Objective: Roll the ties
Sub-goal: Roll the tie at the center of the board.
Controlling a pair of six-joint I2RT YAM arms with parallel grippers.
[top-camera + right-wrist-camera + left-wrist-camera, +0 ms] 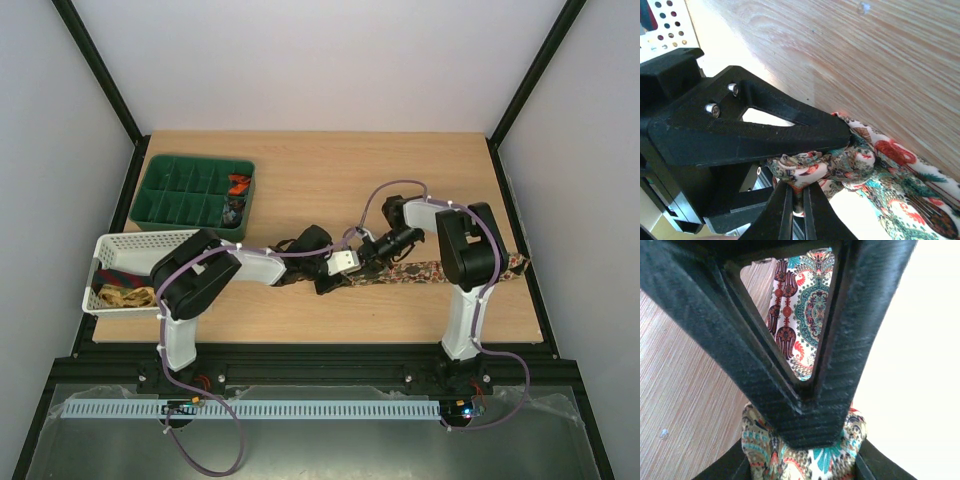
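We are at the start of a roll. The dark floral-patterned fabric necktie (410, 271) lies as a long strip on the light wooden tabletop (330, 180), running from the centre of the overhead view out to the right edge. Its left end is bunched up where the two grippers meet.

The left gripper (810, 427) has its black fingers apart with that bunch between them. We judge it is pinching fabric. The right gripper (797, 195) shows only a thin slit between its fingers, and a fold of the tie sits in that slit.

To do this step well, we think one gripper should hold the core firmly while the other turns the strip over it. The edges need to line up squarely so the coil does not cone out sideways. The free length wants to lie flat and straight, pulled lightly rather than dragged. Cloth like this probably slips and springs open, so neither grip should loosen before the other has the coil.

In the overhead view the left arm (255, 265) reaches from the lower left towards the centre, forearm low and wrist pitched down. The right arm (465, 250) rises from the lower right, folds at the elbow and reaches leftward to meet the other at the tie's end.
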